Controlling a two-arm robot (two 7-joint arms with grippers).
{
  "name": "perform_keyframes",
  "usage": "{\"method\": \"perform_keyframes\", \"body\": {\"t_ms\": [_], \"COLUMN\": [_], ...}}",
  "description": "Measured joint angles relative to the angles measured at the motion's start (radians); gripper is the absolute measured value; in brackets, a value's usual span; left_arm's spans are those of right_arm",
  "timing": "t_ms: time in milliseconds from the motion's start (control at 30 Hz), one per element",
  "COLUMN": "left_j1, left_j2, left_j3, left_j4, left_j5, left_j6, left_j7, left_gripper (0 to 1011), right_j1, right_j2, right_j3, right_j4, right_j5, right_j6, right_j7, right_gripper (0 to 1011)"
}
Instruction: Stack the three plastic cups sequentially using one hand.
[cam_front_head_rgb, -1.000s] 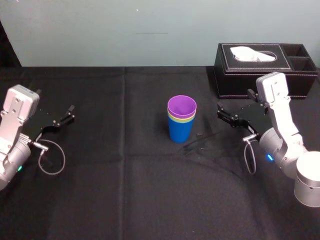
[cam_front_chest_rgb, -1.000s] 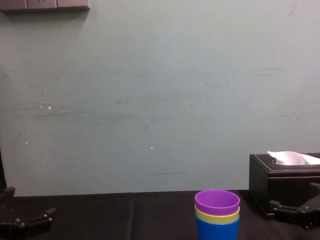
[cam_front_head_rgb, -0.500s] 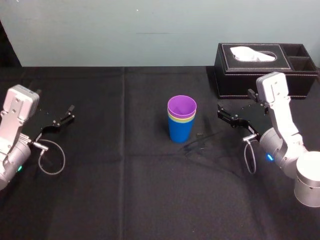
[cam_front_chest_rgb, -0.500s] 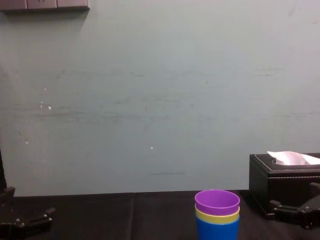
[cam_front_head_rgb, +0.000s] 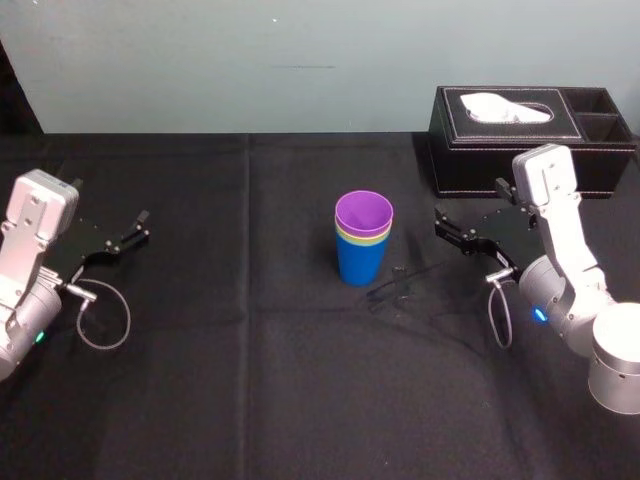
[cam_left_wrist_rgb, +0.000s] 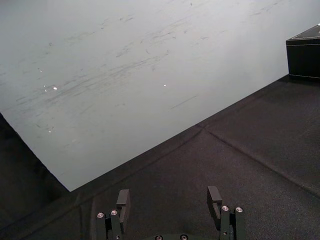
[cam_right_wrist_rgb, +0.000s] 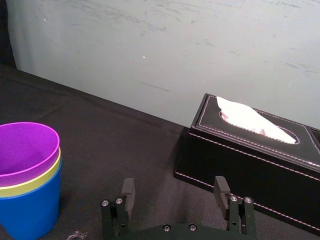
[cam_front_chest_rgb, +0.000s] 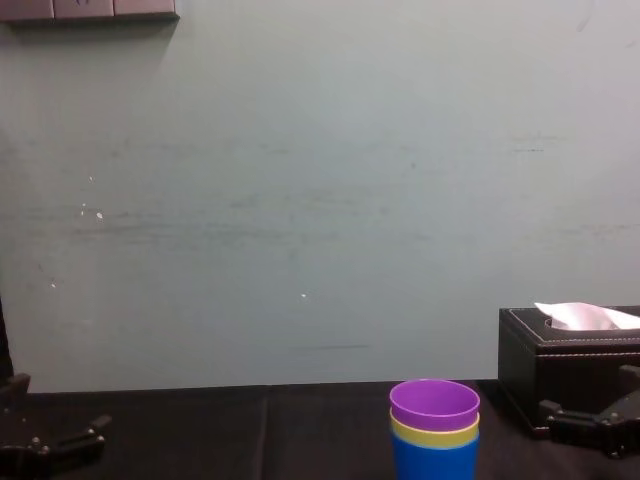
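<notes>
The three plastic cups stand nested upright mid-table: the blue cup (cam_front_head_rgb: 360, 262) at the bottom, the yellow-green cup (cam_front_head_rgb: 350, 237) showing as a rim inside it, the purple cup (cam_front_head_rgb: 364, 213) on top. The same stack appears as blue cup (cam_right_wrist_rgb: 31, 207), yellow-green cup (cam_right_wrist_rgb: 35, 179), purple cup (cam_right_wrist_rgb: 25, 149) and as purple cup (cam_front_chest_rgb: 434, 402). My right gripper (cam_front_head_rgb: 447, 228) hangs open and empty to the right of the stack, apart from it, fingers (cam_right_wrist_rgb: 127, 192) spread. My left gripper (cam_front_head_rgb: 132, 228) is parked open at the far left, fingers (cam_left_wrist_rgb: 123, 199) spread over bare cloth.
A black tissue box (cam_front_head_rgb: 530, 135) with a white tissue stands at the back right, just behind my right gripper. Black cloth (cam_front_head_rgb: 250, 350) covers the table. A pale wall (cam_front_chest_rgb: 300, 200) rises behind it. Cable loops hang by both wrists.
</notes>
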Motion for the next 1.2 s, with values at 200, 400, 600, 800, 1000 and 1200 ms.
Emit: {"method": "perform_keyframes", "body": {"t_ms": [200,400,600,800,1000,1200], "left_j1": [0.000,0.000,0.000,0.000,0.000,0.000], "left_j2": [0.000,0.000,0.000,0.000,0.000,0.000], "left_j3": [0.000,0.000,0.000,0.000,0.000,0.000], "left_j4": [0.000,0.000,0.000,0.000,0.000,0.000], "left_j5": [0.000,0.000,0.000,0.000,0.000,0.000], "left_j6": [0.000,0.000,0.000,0.000,0.000,0.000], "left_j7": [0.000,0.000,0.000,0.000,0.000,0.000], "left_gripper": [1011,1011,1011,1012,1011,1011], "right_j1": [0.000,0.000,0.000,0.000,0.000,0.000], "right_j2": [0.000,0.000,0.000,0.000,0.000,0.000], "right_j3": [0.000,0.000,0.000,0.000,0.000,0.000], "right_j4": [0.000,0.000,0.000,0.000,0.000,0.000], "right_j5": [0.000,0.000,0.000,0.000,0.000,0.000], "right_j6": [0.000,0.000,0.000,0.000,0.000,0.000], "right_j7": [0.000,0.000,0.000,0.000,0.000,0.000], "right_gripper": [1003,1003,1003,1003,1003,1003]}}
